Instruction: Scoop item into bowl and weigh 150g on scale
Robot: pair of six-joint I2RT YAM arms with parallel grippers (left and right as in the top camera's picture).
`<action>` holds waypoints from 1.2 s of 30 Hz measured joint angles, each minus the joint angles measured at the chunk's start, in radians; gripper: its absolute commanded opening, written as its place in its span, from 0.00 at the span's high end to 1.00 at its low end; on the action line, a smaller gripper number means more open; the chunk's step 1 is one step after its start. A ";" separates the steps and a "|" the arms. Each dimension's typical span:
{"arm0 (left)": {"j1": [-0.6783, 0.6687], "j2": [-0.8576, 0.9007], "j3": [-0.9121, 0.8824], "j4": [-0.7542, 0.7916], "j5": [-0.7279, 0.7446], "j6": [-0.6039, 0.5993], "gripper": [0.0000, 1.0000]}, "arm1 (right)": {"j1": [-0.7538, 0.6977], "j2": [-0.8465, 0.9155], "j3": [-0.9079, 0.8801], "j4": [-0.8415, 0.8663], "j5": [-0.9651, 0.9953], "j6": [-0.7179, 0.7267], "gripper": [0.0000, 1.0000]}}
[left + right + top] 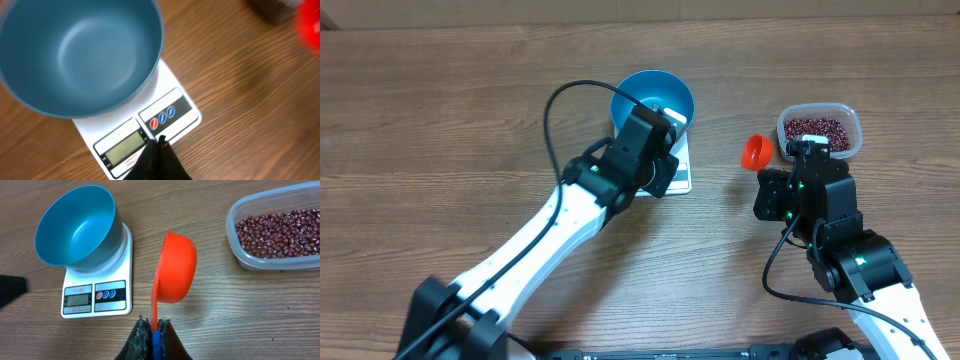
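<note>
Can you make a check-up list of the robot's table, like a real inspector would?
Surface: brown wooden table, no spilled beans seen.
Job's things: blue bowl is empty and sits on the white scale; beans are in the clear tub; orange scoop is held on its side.
Clutter: nothing seen.
Grippers: left gripper is shut and holds nothing, at the scale's front edge; right gripper is shut on the scoop's handle.
Cables: black cable loops over the left arm; second cable hangs by the right arm.
Surroundings: nothing seen.
</note>
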 measured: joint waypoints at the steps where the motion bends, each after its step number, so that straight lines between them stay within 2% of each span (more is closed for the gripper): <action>1: 0.000 0.024 0.000 0.002 -0.005 0.000 0.96 | 0.000 0.000 0.000 0.000 0.000 0.000 0.96; 8: 0.000 0.187 0.000 0.067 -0.027 0.000 0.96 | 0.000 0.000 0.000 0.001 -0.002 -0.001 0.96; 16: 0.000 0.274 0.000 0.120 -0.034 0.000 0.96 | 0.000 0.000 0.000 0.000 -0.002 0.000 0.96; 36: 0.000 0.329 0.000 0.151 -0.034 0.000 0.96 | 0.000 0.000 0.000 0.000 -0.002 -0.001 0.96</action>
